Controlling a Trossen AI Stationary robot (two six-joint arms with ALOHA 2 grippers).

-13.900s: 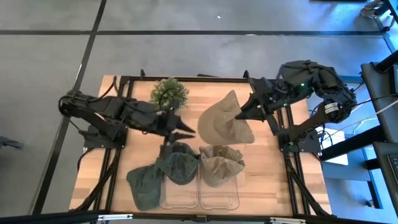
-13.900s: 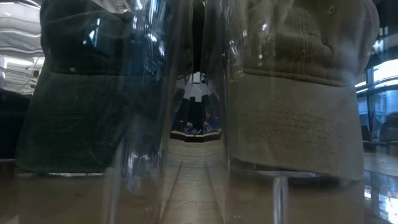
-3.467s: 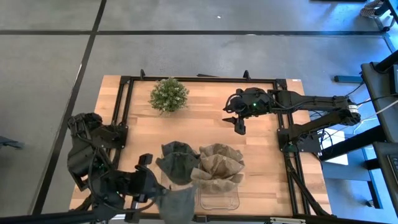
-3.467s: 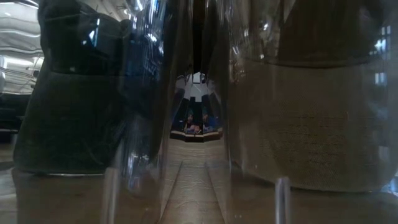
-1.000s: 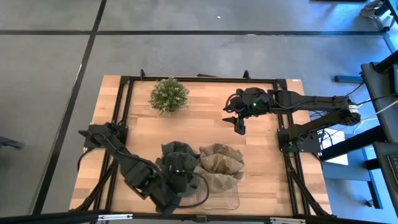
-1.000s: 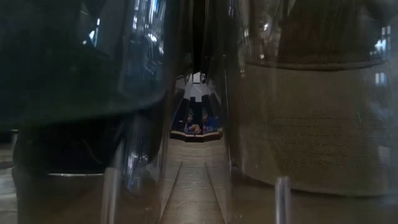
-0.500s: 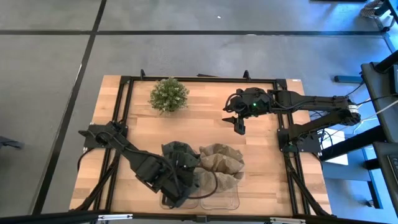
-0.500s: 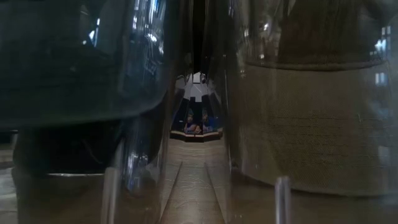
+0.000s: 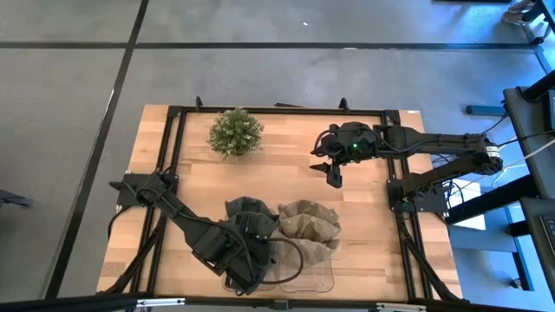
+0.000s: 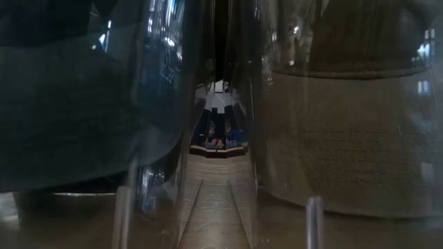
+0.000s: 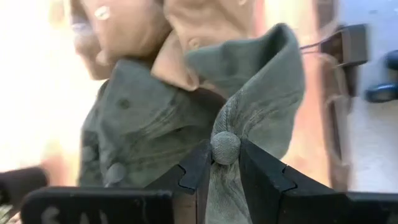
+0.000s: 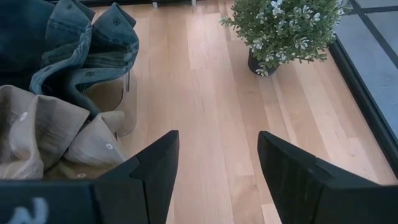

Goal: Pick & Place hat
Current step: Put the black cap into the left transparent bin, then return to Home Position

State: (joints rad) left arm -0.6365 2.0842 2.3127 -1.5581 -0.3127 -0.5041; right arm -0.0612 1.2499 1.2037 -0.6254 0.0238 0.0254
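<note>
My left gripper (image 9: 251, 264) is over the left clear bin (image 9: 232, 282) at the table's near edge, shut on a dark green hat (image 11: 261, 93). Under it a pile of green hats (image 9: 249, 218) sits in that bin. A pile of tan hats (image 9: 307, 227) sits in the right bin (image 9: 316, 282). In the low view the green hat (image 10: 76, 104) shows dark behind the left bin's wall, and a tan hat (image 10: 339, 131) behind the right one. My right gripper (image 9: 333, 176) is open and empty, above the bare table at the far right. My left gripper pinches the green hat at its crown, by the top button (image 11: 225, 148), between its two fingers (image 11: 194, 171). The fingers come from above, slanting from the table's left. The cloth is bunched in folds around the button, and the hat lies over the green pile below.
A small potted plant (image 9: 235, 132) stands at the far left of the table. Bare wood lies between the plant, the bins and my right gripper. A black frame (image 9: 178, 111) runs round the table top.
My left gripper has carried the green hat from the table's near edge a little toward the far and right sides, over the left bin. In the low view the hat's dark shape has come down farther behind the bin wall.
</note>
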